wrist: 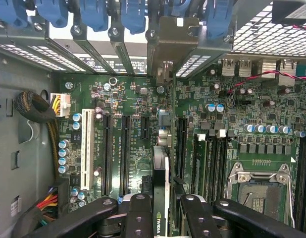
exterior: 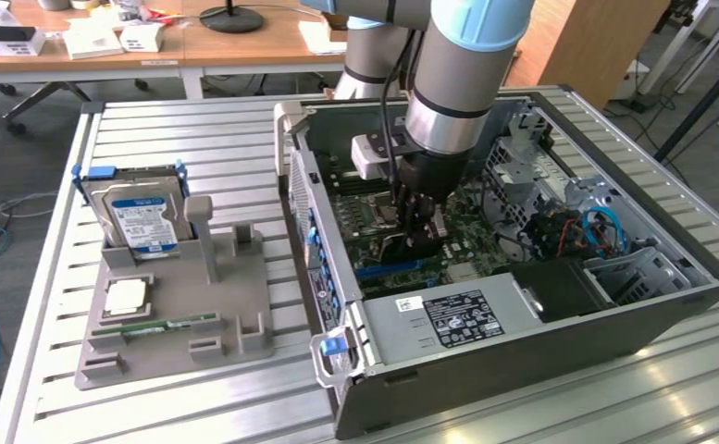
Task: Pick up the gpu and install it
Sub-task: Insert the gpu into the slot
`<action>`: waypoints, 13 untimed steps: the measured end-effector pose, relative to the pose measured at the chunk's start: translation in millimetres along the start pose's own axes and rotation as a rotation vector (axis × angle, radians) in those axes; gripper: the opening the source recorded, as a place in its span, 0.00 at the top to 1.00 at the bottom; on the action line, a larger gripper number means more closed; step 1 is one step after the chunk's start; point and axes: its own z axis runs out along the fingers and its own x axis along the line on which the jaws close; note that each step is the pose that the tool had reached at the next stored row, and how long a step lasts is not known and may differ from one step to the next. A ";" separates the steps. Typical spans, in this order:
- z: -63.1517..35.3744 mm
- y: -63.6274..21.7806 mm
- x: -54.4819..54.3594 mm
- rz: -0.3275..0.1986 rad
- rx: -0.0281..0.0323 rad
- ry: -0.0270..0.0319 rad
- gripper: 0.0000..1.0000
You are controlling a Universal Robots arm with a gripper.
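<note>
Item 1, gripper (wrist: 165, 214): clenched on the gpu, black fingers (wrist: 138, 210) pressed to either face of the card.

Item 2, the gpu (wrist: 162, 173): held edge-on and upright inside the computer case (exterior: 520, 342), low over the motherboard (wrist: 138, 114). It stands between two long black expansion slots (wrist: 126, 148). Whether its lower edge has entered a socket cannot be told, as the card hides what lies under it.

Item 3, metal bracket (wrist: 168, 39): at the case's rear wall, in line with the card; probably the card's own end plate.

Item 4, blue retention clips (wrist: 93, 15): ranged along that wall.

Step in hand, judged: installation, card picked up and brought to its slot. Seating calls for the edge square to the socket, the bracket in its opening, and straight pressure.

Item 5, grey tray (exterior: 149, 356): outside the case, bearing the hard drive (exterior: 141, 217) and memory stick (exterior: 149, 326).
</note>
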 end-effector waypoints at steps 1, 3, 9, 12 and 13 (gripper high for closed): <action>0.0 0.0 0.0 0.000 0.0000 0.0000 0.74; 0.0 0.0 0.0 0.000 0.0000 0.0000 0.74; 0.0 0.0 0.0 0.004 0.0013 -0.0010 0.74; 0.0 0.1 0.0 0.005 0.0044 -0.0009 0.74; 0.1 0.1 0.0 0.005 0.0047 -0.0010 0.74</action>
